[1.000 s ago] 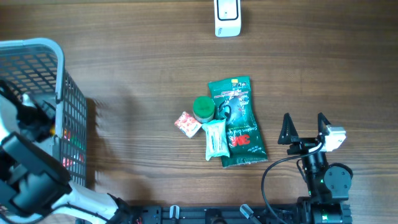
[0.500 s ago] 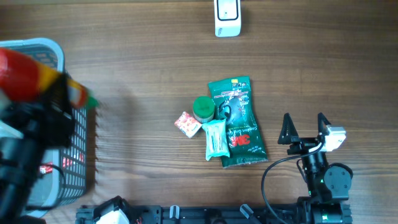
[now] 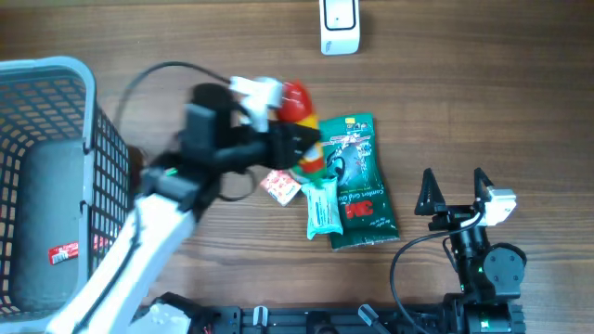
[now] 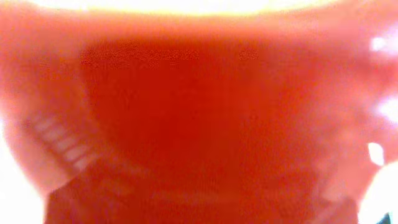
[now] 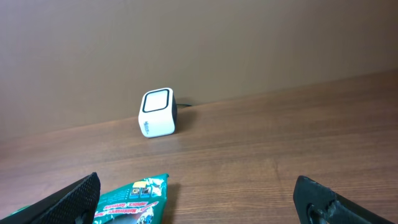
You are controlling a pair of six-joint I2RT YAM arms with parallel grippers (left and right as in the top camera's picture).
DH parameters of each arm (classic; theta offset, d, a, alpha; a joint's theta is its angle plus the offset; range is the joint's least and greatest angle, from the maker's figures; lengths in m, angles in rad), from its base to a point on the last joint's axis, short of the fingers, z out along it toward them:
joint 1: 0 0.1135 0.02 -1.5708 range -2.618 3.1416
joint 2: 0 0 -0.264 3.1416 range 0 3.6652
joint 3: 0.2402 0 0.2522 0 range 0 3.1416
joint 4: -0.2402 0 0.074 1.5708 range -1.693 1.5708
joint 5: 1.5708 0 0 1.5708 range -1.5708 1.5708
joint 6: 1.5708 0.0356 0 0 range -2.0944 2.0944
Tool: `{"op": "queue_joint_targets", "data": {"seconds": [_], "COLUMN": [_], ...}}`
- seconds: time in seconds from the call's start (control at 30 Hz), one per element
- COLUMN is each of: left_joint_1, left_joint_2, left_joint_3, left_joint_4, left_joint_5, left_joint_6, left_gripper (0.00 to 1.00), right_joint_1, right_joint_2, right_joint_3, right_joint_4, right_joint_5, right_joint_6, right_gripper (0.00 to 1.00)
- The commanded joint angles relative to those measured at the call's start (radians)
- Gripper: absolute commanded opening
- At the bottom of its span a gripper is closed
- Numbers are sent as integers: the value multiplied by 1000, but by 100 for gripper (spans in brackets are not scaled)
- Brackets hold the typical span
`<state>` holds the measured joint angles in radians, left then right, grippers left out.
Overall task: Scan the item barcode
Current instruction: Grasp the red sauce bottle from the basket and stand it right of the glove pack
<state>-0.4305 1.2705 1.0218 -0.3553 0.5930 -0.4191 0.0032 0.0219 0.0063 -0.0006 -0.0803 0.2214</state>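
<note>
Left arm swung from grey mesh basket (image 3: 56, 67) at left edge to frame centre. Left gripper (image 3: 295, 135) was clamped on red item with yellow-green end (image 3: 295, 98), above green foil packet (image 3: 357, 186). White box scanner (image 3: 339, 26) sat at top centre, well apart; barcode likely not yet presented. Right gripper (image 3: 455, 182) idled at lower right, jaws wide apart, empty.

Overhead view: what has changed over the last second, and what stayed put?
The left tool swung from over the basket rightward to the pile at the table's centre, carrying the red item it holds. The right tool stayed parked and open; the scanner and green packet did not move.
</note>
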Motion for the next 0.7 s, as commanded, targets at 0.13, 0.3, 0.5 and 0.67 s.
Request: {"op": "queue_joint_targets", "data": {"seconds": [0.13, 0.3, 0.5, 0.67], "left_joint_1": [-300, -405, -467, -413], "left_joint_2": [496, 664, 693, 591], "left_joint_3": [1, 1, 1, 1], "left_joint_4": [454, 599, 600, 559], "left_joint_5": [-180, -298, -386, -382], "left_joint_6": [-323, -431, -426, -360], "left_gripper": [50, 53, 71, 80], "right_joint_1": [-2, -2, -2, -2], "right_joint_2": [-6, -6, -6, -6], "right_joint_3": [-1, -1, -1, -1], "right_joint_4": [3, 3, 3, 3], "right_joint_5": [6, 6, 6, 6], "right_joint_6": [-11, -11, -11, -11], "right_gripper": [100, 100, 100, 100]}}
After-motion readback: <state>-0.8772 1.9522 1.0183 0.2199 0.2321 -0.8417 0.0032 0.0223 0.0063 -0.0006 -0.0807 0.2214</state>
